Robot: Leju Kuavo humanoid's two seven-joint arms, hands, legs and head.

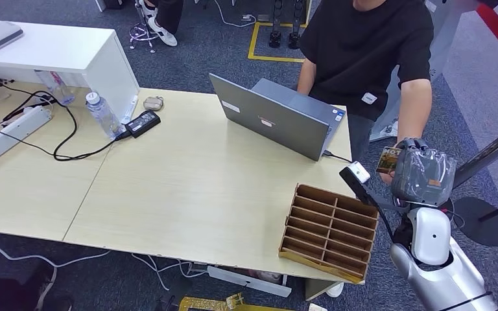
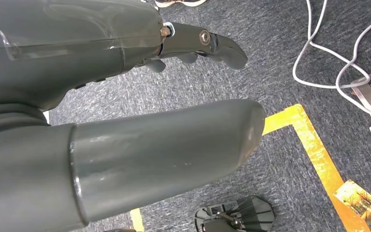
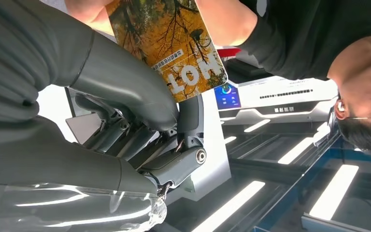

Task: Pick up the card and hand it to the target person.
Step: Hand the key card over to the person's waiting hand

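One laptop [image 1: 279, 116], one slotted wooden rack [image 1: 329, 230], two water bottles [image 1: 102, 114], one power strip [image 1: 10, 133], two cards: one at the fingers [image 3: 181, 53], another [image 2: 360, 199] on the floor.

Even bright indoor light – soft shadows on table [image 1: 188, 194], ceiling strips [image 3: 232, 203] glaring, pics sharp.

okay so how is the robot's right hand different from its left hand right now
The right hand is raised beside the table toward the person and pinches the card; the left hand hangs low over the carpet and holds nothing. A person's hand also touches the card at the right hand; nothing touches the left. Both have the same grey thumb and darker fingers.
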